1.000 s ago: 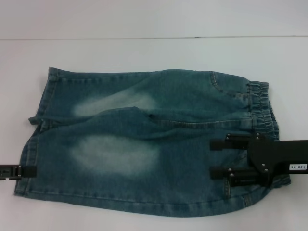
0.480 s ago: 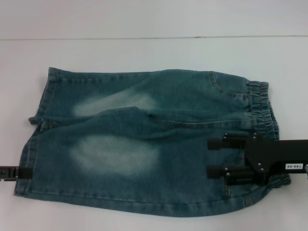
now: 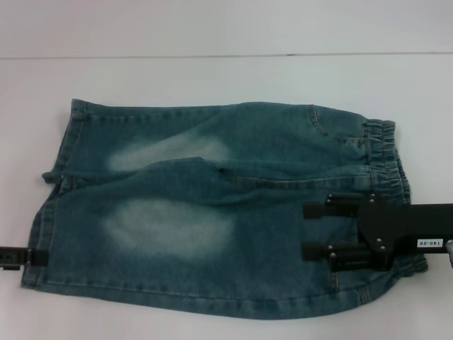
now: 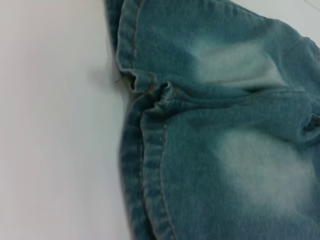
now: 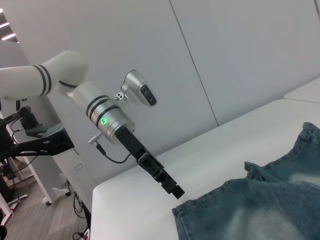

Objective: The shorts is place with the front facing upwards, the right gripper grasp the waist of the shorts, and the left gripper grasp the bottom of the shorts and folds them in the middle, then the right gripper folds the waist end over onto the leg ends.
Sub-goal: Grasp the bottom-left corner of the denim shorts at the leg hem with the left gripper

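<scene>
Head view: faded blue denim shorts (image 3: 212, 212) spread flat on white bench (image 3: 226, 78), long axis running left-right, elasticated waist (image 3: 388, 170) at right end, leg hems (image 3: 53, 191) at left end. Lower leg panel overlapping upper one along a diagonal fold near the middle.

Right gripper (image 3: 315, 230) sitting over the near-right part of the cloth, just inside the waistband, pointing left. Jaws standing apart, two black fingers parallel with denim showing between them; nothing pinched as far as visible. Waist lies right of and just behind the fingertips, so waist grab probably needs a pull-back to the right, or a drop and pinch where it stands.

Left gripper (image 3: 32, 256) at near-left edge, tip touching or just beside the near leg hem; only a sliver in view, jaw opening not readable. Seen again from right wrist view as black tip (image 5: 170, 187) on a white and silver arm, just off the hem corner, apart from the cloth there.

Left wrist view: hem seams (image 4: 145, 165) with orange stitching, bunched where the two legs meet.

Each arm nearer its own end: right to waist, left to hems.

Writing: small white label on right gripper body (image 3: 425, 243), digits too small to read for certain. No brand visible on shorts.
</scene>
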Robot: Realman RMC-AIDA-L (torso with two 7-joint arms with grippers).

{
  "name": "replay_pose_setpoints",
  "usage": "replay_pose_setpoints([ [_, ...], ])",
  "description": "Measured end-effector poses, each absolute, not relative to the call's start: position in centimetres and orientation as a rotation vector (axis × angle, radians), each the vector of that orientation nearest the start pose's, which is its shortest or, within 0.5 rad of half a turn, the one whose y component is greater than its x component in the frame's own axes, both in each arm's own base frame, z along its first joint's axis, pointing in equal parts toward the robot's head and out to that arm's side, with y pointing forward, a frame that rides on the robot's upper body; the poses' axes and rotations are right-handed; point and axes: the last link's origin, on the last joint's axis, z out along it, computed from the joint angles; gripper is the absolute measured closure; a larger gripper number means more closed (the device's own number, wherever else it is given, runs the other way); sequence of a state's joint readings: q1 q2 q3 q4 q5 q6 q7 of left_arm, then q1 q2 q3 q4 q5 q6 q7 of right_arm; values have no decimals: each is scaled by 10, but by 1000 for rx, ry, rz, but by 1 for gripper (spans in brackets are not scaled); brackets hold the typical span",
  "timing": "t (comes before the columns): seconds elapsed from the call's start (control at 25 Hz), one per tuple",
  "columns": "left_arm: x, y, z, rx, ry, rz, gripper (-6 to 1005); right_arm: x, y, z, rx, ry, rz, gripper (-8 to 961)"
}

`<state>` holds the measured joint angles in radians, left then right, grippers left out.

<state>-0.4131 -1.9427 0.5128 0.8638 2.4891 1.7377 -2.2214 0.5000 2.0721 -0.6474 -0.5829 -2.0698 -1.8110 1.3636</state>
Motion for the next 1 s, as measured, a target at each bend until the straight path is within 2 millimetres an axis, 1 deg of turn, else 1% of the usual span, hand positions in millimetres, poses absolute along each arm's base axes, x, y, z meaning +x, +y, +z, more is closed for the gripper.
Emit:
replay_pose_setpoints([
  [0.08,-356,278,86,-2267,-1824,-169,146,262,283,-7,-2923,692,878,128],
  [0.24,-358,284,82,-2264,-1819,-97,147,263,284,-8,-2922,692,873,128],
  [0.44,-356,287,80,-2272,-1811,-83,147,263,283,-8,-2920,694,872,128],
  [1.0,-356,285,77,-2283,-1820,-46,150,264,282,-8,-2917,693,874,128],
])
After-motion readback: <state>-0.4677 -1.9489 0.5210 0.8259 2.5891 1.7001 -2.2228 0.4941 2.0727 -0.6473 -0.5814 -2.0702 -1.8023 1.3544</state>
